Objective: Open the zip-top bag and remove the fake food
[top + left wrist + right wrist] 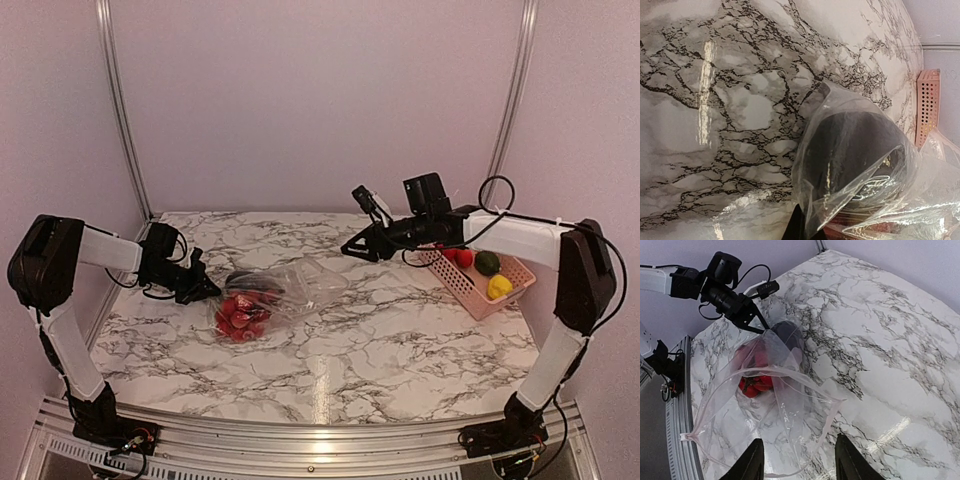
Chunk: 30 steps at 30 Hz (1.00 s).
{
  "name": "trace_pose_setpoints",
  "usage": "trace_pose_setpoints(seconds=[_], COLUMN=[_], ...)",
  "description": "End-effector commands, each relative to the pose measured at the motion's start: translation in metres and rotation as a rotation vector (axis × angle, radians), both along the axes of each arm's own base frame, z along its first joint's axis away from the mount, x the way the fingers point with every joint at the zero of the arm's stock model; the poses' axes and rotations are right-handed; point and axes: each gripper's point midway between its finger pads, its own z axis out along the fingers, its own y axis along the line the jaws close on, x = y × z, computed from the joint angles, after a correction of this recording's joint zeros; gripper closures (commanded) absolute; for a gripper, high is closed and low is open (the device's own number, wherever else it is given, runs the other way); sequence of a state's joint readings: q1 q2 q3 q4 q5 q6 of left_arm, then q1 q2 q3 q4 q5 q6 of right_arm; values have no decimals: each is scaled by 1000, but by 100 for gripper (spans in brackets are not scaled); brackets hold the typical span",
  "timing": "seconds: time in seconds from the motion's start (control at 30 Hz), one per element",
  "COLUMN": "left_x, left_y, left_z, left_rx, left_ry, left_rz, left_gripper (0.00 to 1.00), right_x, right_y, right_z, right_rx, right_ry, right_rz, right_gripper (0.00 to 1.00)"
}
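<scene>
The zip-top bag point(300, 290) lies on the marble table to the left of the pink basket point(465, 290). Its long axis runs from a closed end farthest from the basket to a gaping mouth that points toward the basket. The right gripper point(352, 250) hangs between basket and bag, just off the mouth and slightly above it, so it is clearly the nearer arm for reaching in. In the right wrist view its fingers point(752, 465) stand apart with nothing gripped, and the mouth's rim lies directly ahead of them. The right forearm stretches out low from the basket side, nearly in line with the bag's axis.

The fake food remaining inside sits deep, at the end away from the basket. This is a cluster of red pieces point(240, 316) with a dark eggplant point(252, 280) beside them. The left gripper point(205, 290) is closed on the film at that far end and appears to pin the bag. A reach from the basket side would have to travel most of the bag's length.
</scene>
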<state>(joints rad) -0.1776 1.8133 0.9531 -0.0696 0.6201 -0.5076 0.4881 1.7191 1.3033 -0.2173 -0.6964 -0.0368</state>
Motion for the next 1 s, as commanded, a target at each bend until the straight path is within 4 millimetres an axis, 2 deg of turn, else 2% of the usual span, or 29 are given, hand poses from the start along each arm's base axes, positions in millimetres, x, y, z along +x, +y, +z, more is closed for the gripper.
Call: trace_pose_setpoints(seconds=[0.0, 0.2, 0.33, 0.53, 0.73, 0.9, 0.97], left_x=[8, 9, 8, 5, 2, 0, -1], left_y=[-7, -11, -14, -19, -20, -20, -19], left_z=[19, 23, 23, 23, 22, 21, 21], left_rx=[-15, -29, -30, -37, -38, -36, -34], left_ry=[-60, -71, -72, -71, -72, -71, -70], left_rz=[-19, -24, -28, -29, -29, -30, -30], left_gripper=[100, 100, 100, 100, 100, 100, 100], right_x=[-27, -50, -65, -74, -73, -70, -70], right_y=[38, 69, 93, 118, 133, 140, 143], right_z=[-19, -57, -69, -97, -101, -95, -94], right_rx=[13, -33, -40, -70, -32, 10, 21], right_ry=[63, 152, 192, 242, 277, 288, 293], right_rz=[143, 230, 285, 303, 297, 302, 313], right_gripper=[56, 61, 63, 63, 57, 53, 47])
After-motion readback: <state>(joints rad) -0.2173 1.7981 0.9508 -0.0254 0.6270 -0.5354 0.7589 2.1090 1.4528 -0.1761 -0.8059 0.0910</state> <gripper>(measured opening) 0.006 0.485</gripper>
